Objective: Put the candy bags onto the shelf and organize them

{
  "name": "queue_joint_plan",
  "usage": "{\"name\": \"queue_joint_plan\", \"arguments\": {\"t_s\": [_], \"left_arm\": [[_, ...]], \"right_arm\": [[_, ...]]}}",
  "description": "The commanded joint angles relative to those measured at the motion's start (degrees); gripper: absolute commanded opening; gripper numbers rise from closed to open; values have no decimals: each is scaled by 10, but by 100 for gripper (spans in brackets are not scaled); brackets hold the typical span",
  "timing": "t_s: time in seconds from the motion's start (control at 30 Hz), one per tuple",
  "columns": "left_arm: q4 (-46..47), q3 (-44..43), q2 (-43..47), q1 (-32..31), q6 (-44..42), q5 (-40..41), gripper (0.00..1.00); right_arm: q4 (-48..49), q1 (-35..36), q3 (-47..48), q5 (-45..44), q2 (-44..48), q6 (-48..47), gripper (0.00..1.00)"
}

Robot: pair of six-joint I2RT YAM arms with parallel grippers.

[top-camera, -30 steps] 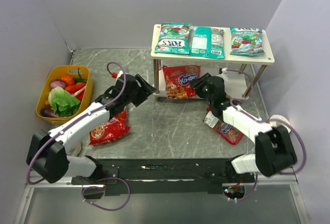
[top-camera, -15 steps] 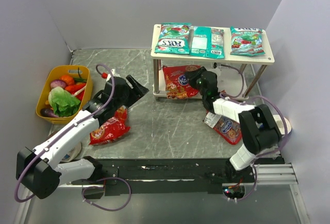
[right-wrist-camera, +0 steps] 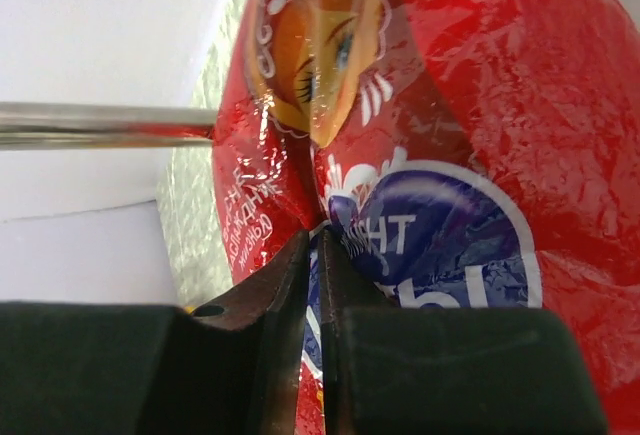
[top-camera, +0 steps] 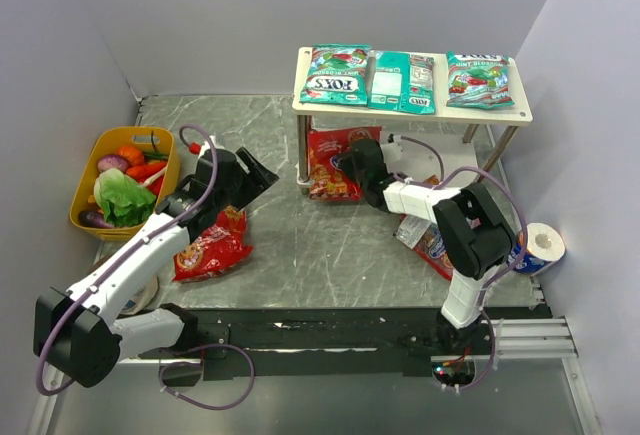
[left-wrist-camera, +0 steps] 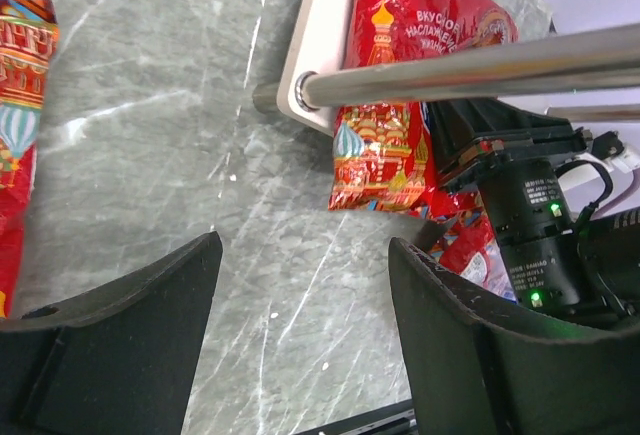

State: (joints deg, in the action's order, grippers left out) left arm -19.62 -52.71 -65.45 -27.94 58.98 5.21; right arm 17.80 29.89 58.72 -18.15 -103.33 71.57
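Note:
The shelf (top-camera: 520,113) stands at the back right with three teal candy bags (top-camera: 335,75) side by side on its top board. A red candy bag (top-camera: 328,163) lies at the left end of the lower board. My right gripper (top-camera: 352,165) is shut on this red bag (right-wrist-camera: 440,145), its jaws (right-wrist-camera: 314,240) pinching the foil by the blue label. My left gripper (top-camera: 262,170) is open and empty above the table, left of the shelf; its view shows that bag (left-wrist-camera: 400,85) under the shelf leg (left-wrist-camera: 480,65). Two more red bags lie on the table, one at the left (top-camera: 212,245) and one at the right (top-camera: 432,243).
A yellow tub (top-camera: 104,136) of toy vegetables stands at the left wall. A paper roll (top-camera: 545,243) stands at the right edge. Grey walls close in the left, back and right sides. My right arm lies across the front of the lower shelf.
My right gripper has moved left and down and shut on the red bag at the shelf's left end. My left gripper has drawn back to the left.

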Motion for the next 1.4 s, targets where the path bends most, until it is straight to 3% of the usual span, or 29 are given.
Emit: {"name": "queue_joint_plan", "arguments": {"t_s": [0.0, 0.37, 0.6, 0.73, 0.87, 1.1, 1.37], "left_arm": [[14, 0, 5, 16, -19, -25, 74], [25, 11, 3, 25, -25, -47, 74], [76, 26, -25, 25, -30, -96, 77], [117, 26, -86, 21, -26, -148, 77], [139, 8, -141, 4, -30, -148, 79], [183, -7, -217, -25, -15, -151, 81], [317, 37, -227, -46, 43, -161, 84]], "right_arm": [[-175, 18, 13, -22, -30, 34, 15], [-133, 12, -18, -63, 83, -51, 33], [-137, 11, -57, -69, 163, -121, 36], [-175, 10, -67, -65, 201, -166, 37], [-203, 0, -94, -52, 219, -180, 37], [-218, -47, -107, 32, 185, -204, 36], [-196, -54, -120, 65, 175, -179, 34]]}}
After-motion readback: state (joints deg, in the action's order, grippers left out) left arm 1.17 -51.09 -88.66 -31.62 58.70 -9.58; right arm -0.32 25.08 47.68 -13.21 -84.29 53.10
